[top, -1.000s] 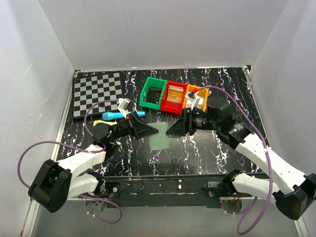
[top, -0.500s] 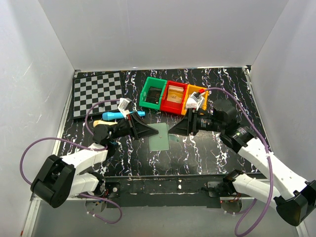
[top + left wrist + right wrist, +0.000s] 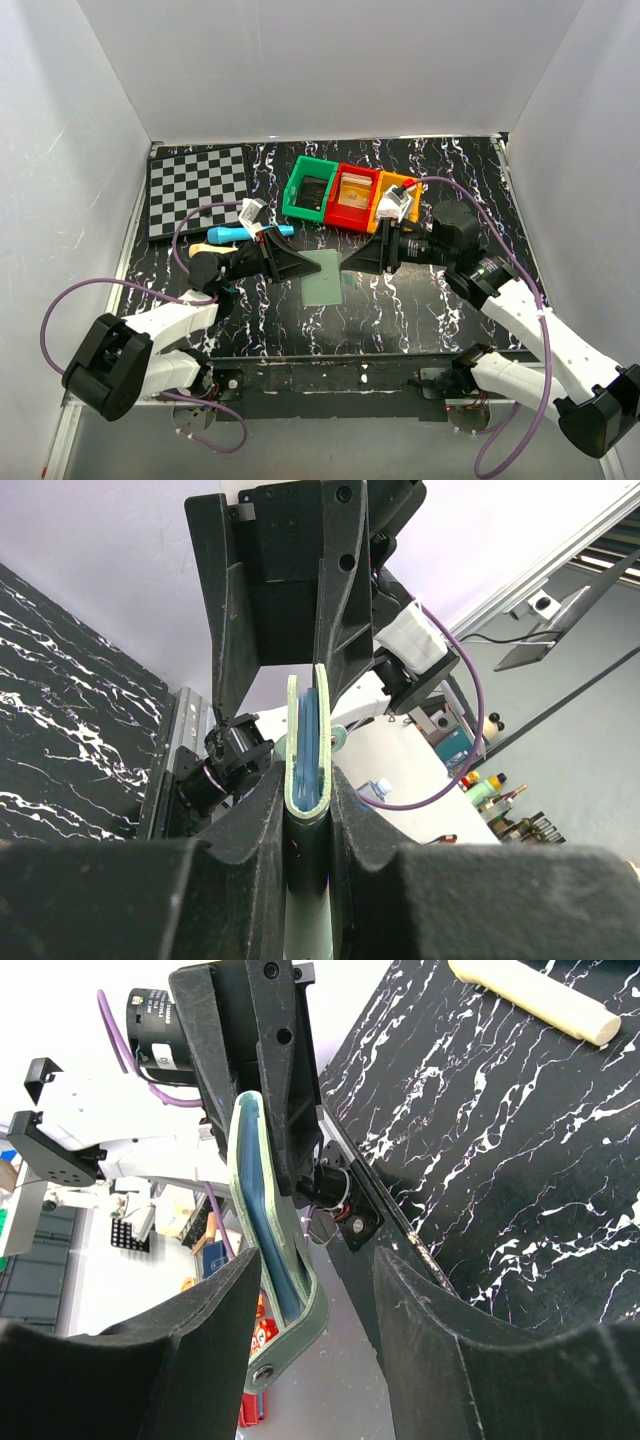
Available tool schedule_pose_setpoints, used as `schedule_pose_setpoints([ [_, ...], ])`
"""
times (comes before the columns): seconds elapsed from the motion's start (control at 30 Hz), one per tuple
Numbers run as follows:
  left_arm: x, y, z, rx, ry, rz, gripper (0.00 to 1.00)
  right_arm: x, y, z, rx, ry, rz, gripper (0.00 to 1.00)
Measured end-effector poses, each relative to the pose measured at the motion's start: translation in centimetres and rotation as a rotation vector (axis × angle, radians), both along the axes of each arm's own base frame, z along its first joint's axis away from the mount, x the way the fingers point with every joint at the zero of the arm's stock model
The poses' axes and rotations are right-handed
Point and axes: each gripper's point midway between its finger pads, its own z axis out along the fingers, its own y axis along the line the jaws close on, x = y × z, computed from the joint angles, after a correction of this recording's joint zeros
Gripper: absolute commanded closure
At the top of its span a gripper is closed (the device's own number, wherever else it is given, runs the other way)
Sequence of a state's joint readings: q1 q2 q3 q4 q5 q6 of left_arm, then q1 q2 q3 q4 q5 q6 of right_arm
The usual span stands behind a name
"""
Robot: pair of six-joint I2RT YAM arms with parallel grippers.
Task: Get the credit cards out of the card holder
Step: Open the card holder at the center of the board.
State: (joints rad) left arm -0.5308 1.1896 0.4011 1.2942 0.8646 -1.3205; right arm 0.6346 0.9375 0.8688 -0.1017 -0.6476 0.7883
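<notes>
Checkerboard mat (image 3: pixel 197 190) upper left. Green bin (image 3: pixel 294 195), red bin (image 3: pixel 333 200) and orange bin (image 3: pixel 390 180) side by side, top centre. Blue tool (image 3: pixel 232 234) left of centre on the black marbled table (image 3: pixel 400 310).

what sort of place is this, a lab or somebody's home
Most likely a robotics lab test booth: plain white walls box in a black marbled table, a left arm and a right arm are bolted at its near edge, and props like a chessboard and coloured bins are set out.

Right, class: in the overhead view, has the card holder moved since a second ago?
No. The card holder shows at the same spot, just in front of the green bin.
</notes>
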Motion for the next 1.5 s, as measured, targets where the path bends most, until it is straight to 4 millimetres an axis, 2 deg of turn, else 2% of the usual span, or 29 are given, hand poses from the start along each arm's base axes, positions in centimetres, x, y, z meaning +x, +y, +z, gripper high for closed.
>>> schedule_pose_setpoints([
  [0.77,0.1,0.0,-0.3,0.022,-0.003,0.014,1.00,0.1,0.2,-0.5,-0.025,0.016,0.011,0.46],
  [1.07,0.2,0.0,-0.2,0.019,-0.004,0.013,1.00,0.0,0.9,-1.5,-0.053,0.046,0.039,0.51],
  [1.33,0.4,-0.1,0.6,0.010,-0.016,0.013,1.00,-0.5,1.9,-0.9,-0.020,0.054,0.089,0.52],
  [1.5,0.5,-0.1,1.2,0.003,-0.027,0.013,1.00,-0.5,2.2,-0.2,0.007,0.049,0.102,0.61],
])
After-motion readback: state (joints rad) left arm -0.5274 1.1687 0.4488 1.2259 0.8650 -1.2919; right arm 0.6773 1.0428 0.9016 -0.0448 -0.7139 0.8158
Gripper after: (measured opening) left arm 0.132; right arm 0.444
